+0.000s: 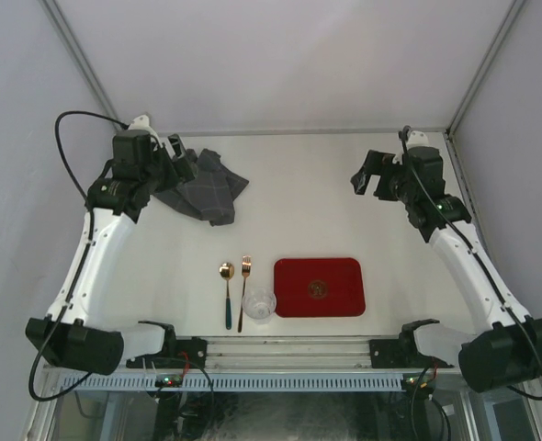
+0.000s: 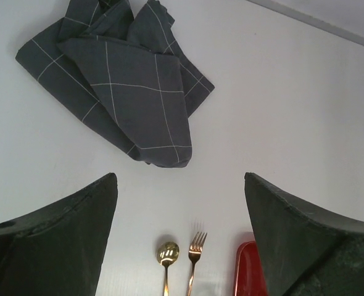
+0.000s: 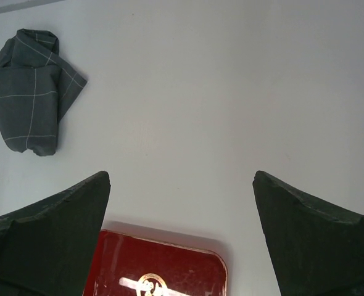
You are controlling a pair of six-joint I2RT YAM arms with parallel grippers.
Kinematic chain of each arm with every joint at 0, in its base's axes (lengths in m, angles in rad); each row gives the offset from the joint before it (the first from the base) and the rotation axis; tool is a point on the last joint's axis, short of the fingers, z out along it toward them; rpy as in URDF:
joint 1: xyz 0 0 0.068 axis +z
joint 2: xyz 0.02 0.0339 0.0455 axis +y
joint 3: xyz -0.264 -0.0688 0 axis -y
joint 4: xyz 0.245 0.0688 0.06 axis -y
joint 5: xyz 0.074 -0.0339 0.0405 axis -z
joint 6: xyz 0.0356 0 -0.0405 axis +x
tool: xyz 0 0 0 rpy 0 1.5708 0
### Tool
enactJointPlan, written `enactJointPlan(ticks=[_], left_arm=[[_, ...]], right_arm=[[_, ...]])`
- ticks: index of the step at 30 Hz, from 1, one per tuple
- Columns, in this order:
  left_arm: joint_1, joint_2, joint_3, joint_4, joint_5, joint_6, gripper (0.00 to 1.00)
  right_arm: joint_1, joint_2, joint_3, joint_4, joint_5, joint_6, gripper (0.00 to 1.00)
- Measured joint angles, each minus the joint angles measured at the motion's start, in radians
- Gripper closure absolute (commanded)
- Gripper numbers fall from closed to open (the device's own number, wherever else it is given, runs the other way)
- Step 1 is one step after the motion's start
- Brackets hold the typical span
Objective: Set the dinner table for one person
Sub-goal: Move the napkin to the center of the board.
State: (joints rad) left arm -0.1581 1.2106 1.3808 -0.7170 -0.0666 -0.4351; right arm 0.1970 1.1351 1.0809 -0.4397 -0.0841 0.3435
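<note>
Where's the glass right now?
In the top view, the glass sits by the near edge of the dinner table, between the fork and the red tray.

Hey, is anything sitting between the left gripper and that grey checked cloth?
Nothing visible. The open left gripper faces the grey checked cloth with only bare dinner table between them; the spoon and fork lie nearer the arm bases, out of the path.

Counts were taken from the overhead view. Dinner table [image 1: 363, 211]: 1. Dark grey checked cloth [image 1: 207, 188]: 1. Gold spoon [image 1: 227, 294]: 1. Copper-coloured fork [image 1: 243, 292]: 1. Clear glass [image 1: 259, 304]: 1. Red tray [image 1: 319, 287]: 1. Cutlery came to 2 pieces, and loose items on the table totalled 5.
</note>
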Motion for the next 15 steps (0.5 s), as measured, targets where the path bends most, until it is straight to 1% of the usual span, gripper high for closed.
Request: enactJointPlan(ticks=[6,7,9,10,15], left_arm=[[0.004,0.135,0.051,-0.021,0.018,-0.003,0.14],[0.004,0.152,0.058,-0.024,0.021,-0.004,0.16],[0.004,0.203,0.089,-0.037,0.027,-0.01,0.13],[0.004,0.23,0.109,-0.045,0.028,-0.012,0.13],[-0.002,0.385,0.223,-0.088,0.017,-0.022,0.18]], right_arm=[[0.0,0.147,0.085,0.016,-0.05,-0.013,0.01],[0.0,0.171,0.099,0.023,-0.059,-0.016,0.01],[0.0,0.205,0.122,0.026,-0.073,-0.019,0.01],[0.0,0.222,0.135,0.027,-0.081,-0.02,0.01],[0.0,0.27,0.158,0.051,-0.111,-0.024,0.01]])
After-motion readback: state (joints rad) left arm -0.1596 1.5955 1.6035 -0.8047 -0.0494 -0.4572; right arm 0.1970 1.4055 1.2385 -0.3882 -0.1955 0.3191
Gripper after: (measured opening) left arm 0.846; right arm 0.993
